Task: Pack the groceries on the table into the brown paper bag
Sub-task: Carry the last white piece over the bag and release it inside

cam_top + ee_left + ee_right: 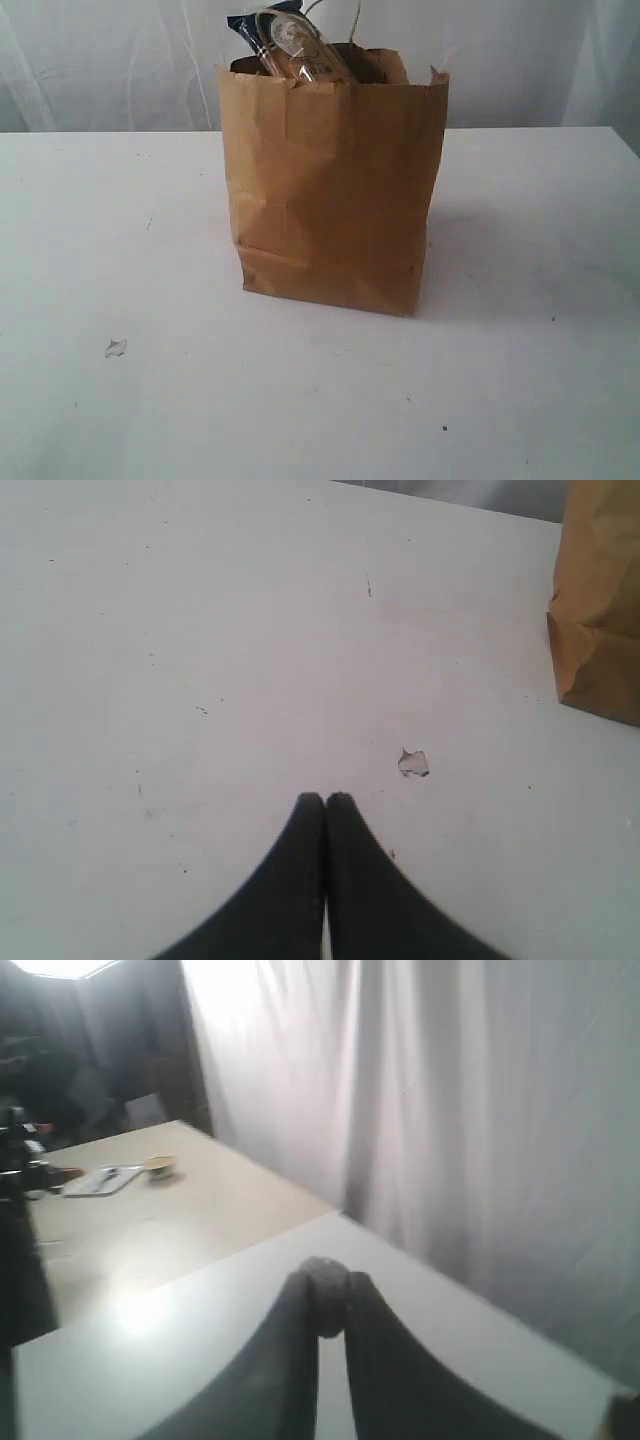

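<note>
Brown paper bag (330,190) stands on table (120,250), 1 pale fleck (413,764) near closed, empty left fingers (303,865); right fingers (288,1360) seemingly closed.

The brown paper bag (335,200) hides nearly all it holds. Only the top of a clear jar (300,50) and a corner of a dark blue packet (243,25) clear its rim, and its looped handle (352,20) runs off the exterior view's top edge. The left wrist view cuts the bag to one lower corner. A pale fleck (116,348) on the table (520,380) is too small to tell chip from scrap. At the right gripper (325,1285) a blurred grey lump (325,1305) sits between the tips, perhaps part of the gripper itself. Small items on the far side table (200,1220), a yellowish round one (158,1165) among them, are too blurred to name.
</note>
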`<state>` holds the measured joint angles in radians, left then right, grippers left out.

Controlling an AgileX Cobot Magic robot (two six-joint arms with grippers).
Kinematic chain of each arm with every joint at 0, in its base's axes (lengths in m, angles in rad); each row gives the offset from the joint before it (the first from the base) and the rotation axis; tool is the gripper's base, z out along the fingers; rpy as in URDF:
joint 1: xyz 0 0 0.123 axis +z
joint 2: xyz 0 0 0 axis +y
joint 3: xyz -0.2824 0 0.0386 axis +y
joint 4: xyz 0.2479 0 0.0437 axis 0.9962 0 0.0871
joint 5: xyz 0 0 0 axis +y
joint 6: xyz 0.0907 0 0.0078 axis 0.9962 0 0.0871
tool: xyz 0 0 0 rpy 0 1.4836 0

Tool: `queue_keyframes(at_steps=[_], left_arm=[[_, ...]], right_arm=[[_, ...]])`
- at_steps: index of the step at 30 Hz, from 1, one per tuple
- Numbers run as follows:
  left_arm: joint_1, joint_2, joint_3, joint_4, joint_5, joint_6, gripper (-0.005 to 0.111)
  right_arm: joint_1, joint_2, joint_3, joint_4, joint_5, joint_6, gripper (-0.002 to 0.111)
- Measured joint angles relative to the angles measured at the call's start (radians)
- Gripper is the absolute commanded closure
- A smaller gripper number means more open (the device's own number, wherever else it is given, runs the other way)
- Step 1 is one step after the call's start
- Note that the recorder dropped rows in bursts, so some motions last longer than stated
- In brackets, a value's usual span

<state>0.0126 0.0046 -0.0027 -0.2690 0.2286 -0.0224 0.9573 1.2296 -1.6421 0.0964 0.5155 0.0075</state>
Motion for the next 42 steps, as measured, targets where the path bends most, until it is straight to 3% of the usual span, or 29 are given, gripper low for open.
queue_keyframes(at_steps=[3, 6, 8, 12, 16, 20, 26, 32, 42], left_arm=[[0.000, 0.000, 0.000, 0.000, 0.000, 0.000, 0.107], [0.000, 0.000, 0.000, 0.000, 0.000, 0.000, 0.107], [0.000, 0.000, 0.000, 0.000, 0.000, 0.000, 0.107], [0.000, 0.000, 0.000, 0.000, 0.000, 0.000, 0.107], [0.000, 0.000, 0.000, 0.000, 0.000, 0.000, 0.107], [0.000, 0.000, 0.000, 0.000, 0.000, 0.000, 0.107], [0.000, 0.000, 0.000, 0.000, 0.000, 0.000, 0.107], [0.000, 0.000, 0.000, 0.000, 0.000, 0.000, 0.107], [0.000, 0.000, 0.000, 0.000, 0.000, 0.000, 0.107]], right_arm=[[0.000, -0.011, 0.000, -0.261, 0.009, 0.013, 0.100], [0.000, 0.034, 0.000, -0.659, 0.172, 0.251, 0.100], [0.000, 0.060, 0.000, -0.811, 0.261, 0.415, 0.102], [-0.033, 0.095, 0.000, -0.901, 0.338, 0.579, 0.108], [-0.103, 0.126, 0.000, -0.863, 0.309, 0.619, 0.108], [-0.227, 0.171, 0.000, -0.705, 0.254, 0.635, 0.108], [-0.346, 0.237, 0.000, -0.399, 0.203, 0.456, 0.108], [-0.359, 0.324, 0.000, -0.140, 0.176, 0.202, 0.108], [-0.359, 0.409, 0.000, -0.176, 0.161, 0.167, 0.108]])
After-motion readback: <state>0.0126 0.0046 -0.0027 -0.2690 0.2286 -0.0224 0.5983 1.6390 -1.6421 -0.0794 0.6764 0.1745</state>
